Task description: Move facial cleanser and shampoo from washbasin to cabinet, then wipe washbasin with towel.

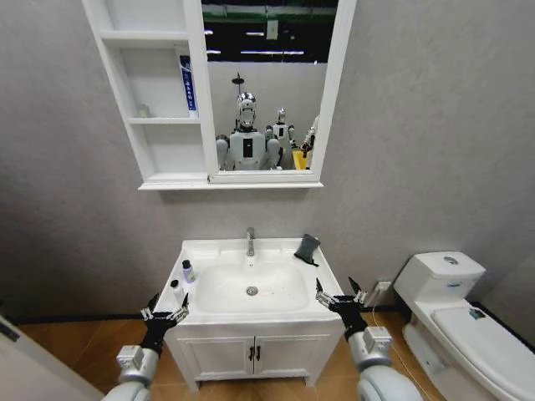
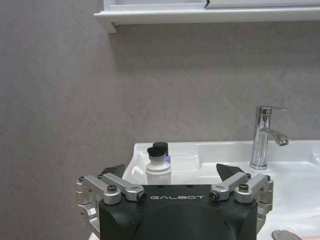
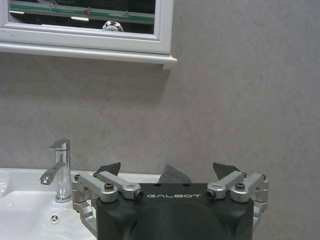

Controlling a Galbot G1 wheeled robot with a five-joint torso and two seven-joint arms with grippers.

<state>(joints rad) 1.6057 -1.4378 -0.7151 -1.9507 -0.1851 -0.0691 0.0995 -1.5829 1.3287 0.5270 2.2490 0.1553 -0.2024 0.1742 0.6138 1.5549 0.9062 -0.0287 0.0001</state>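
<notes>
Bottles: one white and one light purple bottle are stood upright on the washbasin (image 1: 251, 313) left rim.
Left hand (image 1: 165, 316): held wide, nearer, bottles just ahead.
Right hand (image 1: 338, 298): held wide, empty.

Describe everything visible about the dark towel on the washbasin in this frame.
The towel is a small, dark grey, nearly black cloth, bunched and standing up in a rumpled heap rather than spread flat. It sits on the back right corner of the washbasin, on the flat rim to the right of the tap, with one corner trailing toward the bowl. Nothing grips it; the right pincer hovers open near the front right rim, apart from it. In the right wrist view its top peeks above the pincer body.
</notes>
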